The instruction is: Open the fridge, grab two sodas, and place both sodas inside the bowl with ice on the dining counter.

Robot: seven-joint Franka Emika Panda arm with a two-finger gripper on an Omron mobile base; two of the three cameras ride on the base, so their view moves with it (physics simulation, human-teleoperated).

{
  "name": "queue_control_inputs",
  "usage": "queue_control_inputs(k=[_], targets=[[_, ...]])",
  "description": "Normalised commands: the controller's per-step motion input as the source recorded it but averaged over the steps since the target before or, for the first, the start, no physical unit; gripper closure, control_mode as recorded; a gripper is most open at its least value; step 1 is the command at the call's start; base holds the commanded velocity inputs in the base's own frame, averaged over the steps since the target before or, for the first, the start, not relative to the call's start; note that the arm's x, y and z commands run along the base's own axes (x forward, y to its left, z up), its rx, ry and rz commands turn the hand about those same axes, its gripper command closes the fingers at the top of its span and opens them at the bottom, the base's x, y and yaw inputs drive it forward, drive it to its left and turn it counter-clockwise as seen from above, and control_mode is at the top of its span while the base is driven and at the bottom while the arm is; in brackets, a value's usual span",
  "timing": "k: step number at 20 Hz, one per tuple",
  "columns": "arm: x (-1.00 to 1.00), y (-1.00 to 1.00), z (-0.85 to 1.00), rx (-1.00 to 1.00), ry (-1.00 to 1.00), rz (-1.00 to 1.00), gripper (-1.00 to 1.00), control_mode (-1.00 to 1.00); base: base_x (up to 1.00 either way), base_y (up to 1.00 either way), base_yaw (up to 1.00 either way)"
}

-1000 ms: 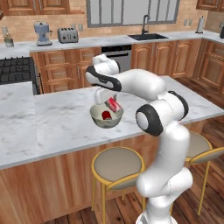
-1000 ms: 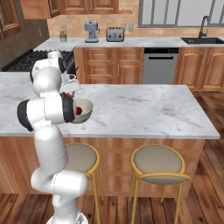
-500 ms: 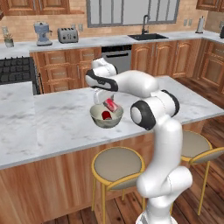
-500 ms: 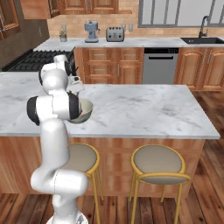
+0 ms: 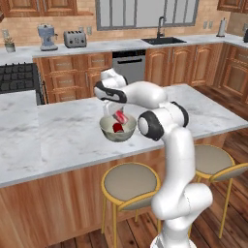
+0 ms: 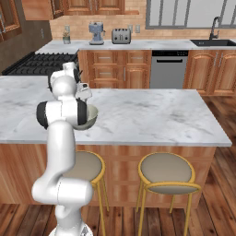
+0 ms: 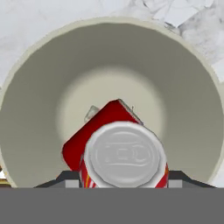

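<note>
We are at the last step: our hand hangs over the bowl on the marble surface, pinching the second can at a tilt between its fingers, while the first can lies tilted inside. Next, we judge, we lower slightly and let go.

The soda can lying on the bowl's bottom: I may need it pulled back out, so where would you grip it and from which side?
Grip the lying can across its round red side wall, near mid-length, coming straight down through the bowl's open top. It rests tilted on its side, so its ends are hard to reach. The second can, between the gripper's fingers, sits over it and should clear first.
</note>
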Motion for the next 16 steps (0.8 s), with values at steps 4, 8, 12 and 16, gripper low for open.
queue_control_inputs(k=[4, 8, 12, 16], targets=[[0.20, 0.00, -0.33, 0.00, 0.00, 0.06, 1.00, -1.00, 0.00, 0.00, 0.00], [0.03, 0.00, -0.29, 0.01, 0.00, 0.07, 1.00, -1.00, 0.00, 0.00, 0.00], [0.00, 0.00, -0.31, 0.00, 0.00, 0.07, 1.00, -1.00, 0.00, 0.00, 0.00], [0.00, 0.00, -0.32, 0.00, 0.00, 0.06, -1.00, -1.00, 0.00, 0.00, 0.00]])
